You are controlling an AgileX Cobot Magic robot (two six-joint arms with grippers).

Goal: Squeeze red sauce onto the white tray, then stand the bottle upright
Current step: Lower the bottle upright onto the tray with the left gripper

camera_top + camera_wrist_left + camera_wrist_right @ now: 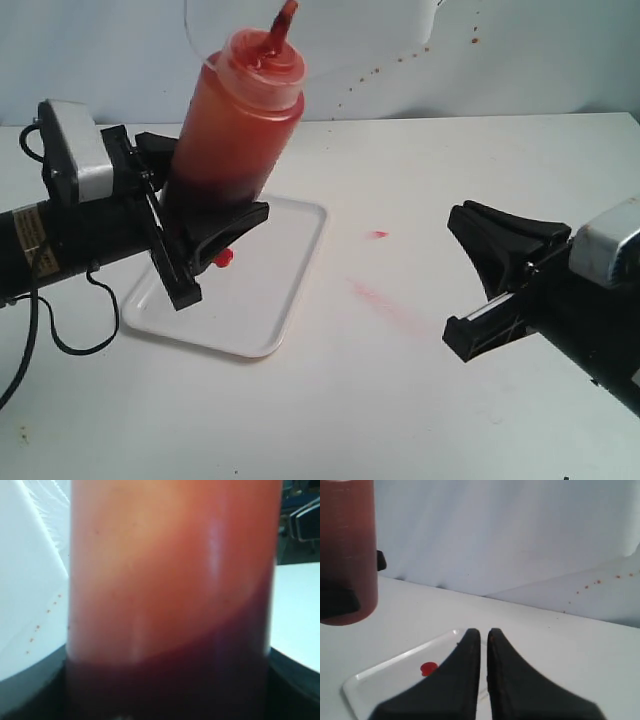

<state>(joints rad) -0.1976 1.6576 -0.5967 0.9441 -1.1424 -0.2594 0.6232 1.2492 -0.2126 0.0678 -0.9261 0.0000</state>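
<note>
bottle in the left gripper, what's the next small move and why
Probably ease the translucent orange-red plastic squeeze bottle down and level it. A glossy red sauce blob already sits on the flat white plastic tray, and the left gripper holds the bottle nozzle-up but leaning, its base seemingly off the table.

The left arm reaches in from the left, roughly level. The left pincer point(215, 195) is clamped around the lower part of the bottle point(240, 120). The right arm enters from the lower right. The right pincer point(484, 632) is closed and empty, its fingers point(465, 670) almost touching.
</note>
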